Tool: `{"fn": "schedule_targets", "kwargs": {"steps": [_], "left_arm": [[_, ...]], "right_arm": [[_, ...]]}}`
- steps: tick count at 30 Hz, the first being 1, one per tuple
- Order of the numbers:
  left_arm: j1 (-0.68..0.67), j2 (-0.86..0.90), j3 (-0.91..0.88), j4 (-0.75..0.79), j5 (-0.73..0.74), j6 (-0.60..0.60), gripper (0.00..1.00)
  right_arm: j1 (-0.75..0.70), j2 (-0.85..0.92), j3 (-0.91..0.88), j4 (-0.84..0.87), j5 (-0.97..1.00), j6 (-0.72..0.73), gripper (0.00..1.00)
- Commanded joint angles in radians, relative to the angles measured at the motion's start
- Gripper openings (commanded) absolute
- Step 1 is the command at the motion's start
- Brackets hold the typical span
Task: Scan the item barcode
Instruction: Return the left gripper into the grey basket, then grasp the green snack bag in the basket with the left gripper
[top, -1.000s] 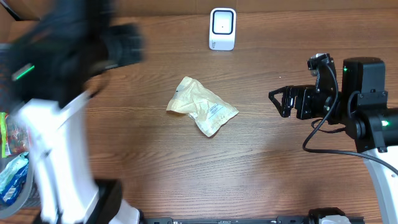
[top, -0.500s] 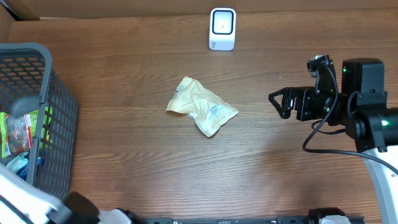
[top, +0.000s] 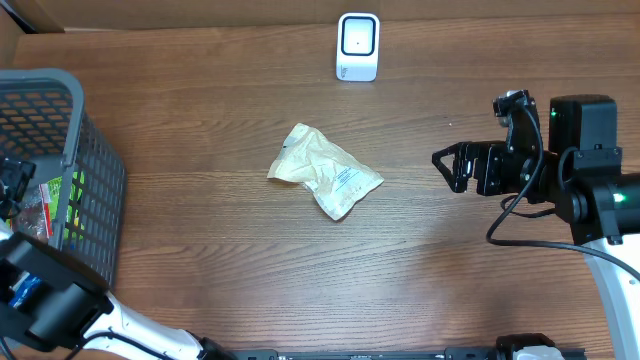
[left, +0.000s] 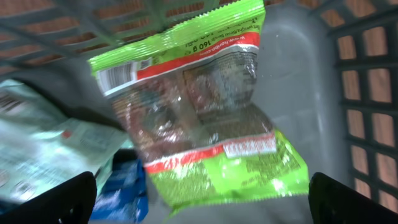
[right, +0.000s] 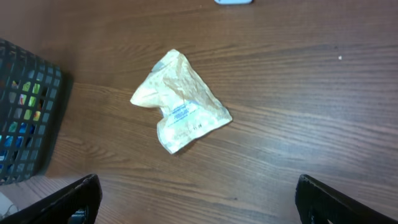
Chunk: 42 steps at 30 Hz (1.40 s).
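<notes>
While the crumpled tan packet lies flat on the wooden table, printed label face up, neither set of jaws touches it. It sits well out in front of the right gripper, which hangs above the table with its two fingers spread wide and nothing between them. In the right wrist view the packet shows ahead of the fingertips and slightly toward the left one. The white barcode scanner stands upright at the far edge of the table, beyond the packet and well apart from both grippers.

The left gripper is down inside the grey mesh basket at the table's left side. Its fingers are also spread as wide as the view allows, one at each lower corner of the wrist picture, and they hold nothing. Directly ahead of them lies a green and red snack packet with a clear window, tilted on the basket floor; a striped white patch near its upper left corner may be a barcode, but it is too blurred to be sure. A pale packet and a blue packet lie beside the left finger.
</notes>
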Motion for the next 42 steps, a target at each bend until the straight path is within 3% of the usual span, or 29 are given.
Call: {"fn": "schedule_targets", "kwargs": {"steps": [1,15,16,17,18,21,25,30,37,42], "left_arm": [[-0.01,0.048,-0.005,0.029,-0.015,0.023,1.0],[-0.027,0.198,-0.005,0.053,-0.058,0.0,0.98],[-0.027,0.202,-0.005,0.036,-0.048,0.0,0.86],[-0.027,0.202,-0.005,0.029,-0.035,0.0,0.71],[-0.027,0.202,-0.005,0.023,-0.02,0.0,0.48],[-0.026,0.202,-0.005,-0.008,0.038,0.0,0.04],[-0.027,0.201,0.002,-0.052,0.151,0.003,0.04],[-0.029,0.162,0.109,-0.141,0.307,0.117,0.04],[-0.039,-0.081,0.363,-0.285,0.308,0.154,0.04],[-0.04,-0.263,0.382,-0.275,0.295,0.154,0.04]], "right_arm": [[0.005,-0.003,0.021,-0.002,-0.005,-0.004,1.0],[0.005,-0.003,0.021,-0.002,-0.005,-0.004,1.0],[0.005,-0.003,0.021,-0.001,-0.005,-0.004,1.0],[0.005,-0.003,0.021,-0.002,-0.005,-0.004,1.0],[0.005,-0.003,0.021,-0.002,-0.005,-0.004,1.0],[0.005,-0.003,0.021,0.001,-0.005,-0.004,1.0],[0.005,-0.003,0.021,0.001,-0.005,-0.004,1.0],[0.005,-0.003,0.021,0.002,-0.005,-0.004,1.0],[0.005,-0.003,0.021,0.007,-0.006,-0.004,1.0],[0.005,-0.003,0.021,0.008,-0.006,-0.004,1.0]]}}
